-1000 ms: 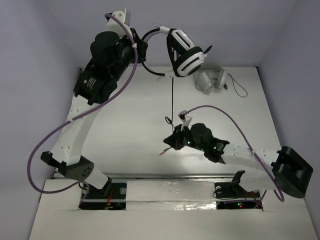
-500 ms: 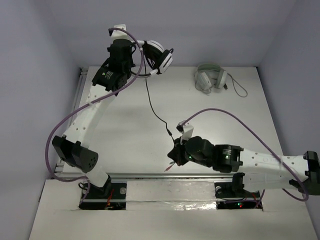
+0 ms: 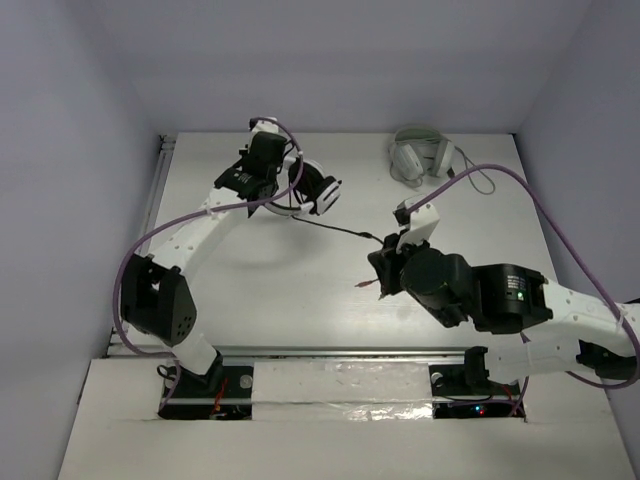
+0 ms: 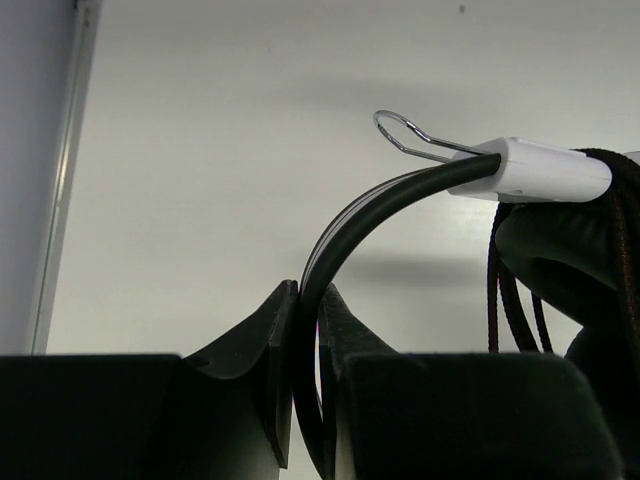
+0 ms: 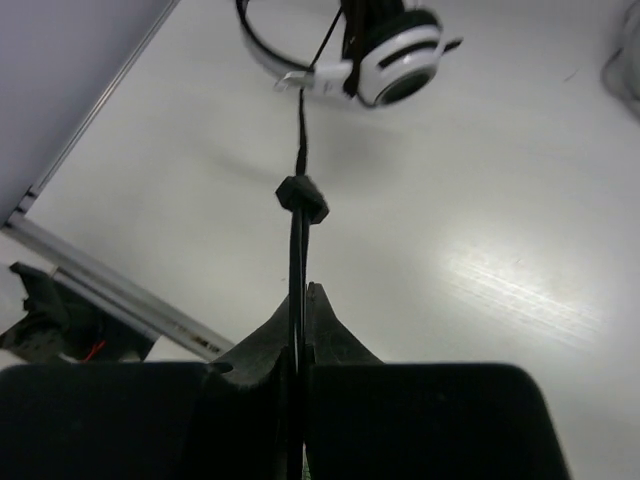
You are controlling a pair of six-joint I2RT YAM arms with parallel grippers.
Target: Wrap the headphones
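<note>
The headphones (image 3: pixel 318 190) have a thin black headband and white-and-black ear cups; they hang at the back left of the table. My left gripper (image 3: pixel 281 189) is shut on the headband (image 4: pixel 350 225), with coils of black cable beside the ear cup (image 4: pixel 560 260). The thin black cable (image 3: pixel 340 229) runs taut from the ear cups to my right gripper (image 3: pixel 383 262), which is shut on it just behind a small black bead (image 5: pixel 301 198). The ear cups also show in the right wrist view (image 5: pixel 395 62).
A second pair of pale grey headphones (image 3: pixel 423 156) with a grey cable lies at the back right. A metal rail (image 3: pixel 340 352) runs along the table's near edge. Grey walls close in the left, back and right sides.
My left gripper has come down and toward the table with the headphones. My right gripper has moved right and back, and the cable between them now slopes up to my right gripper.
</note>
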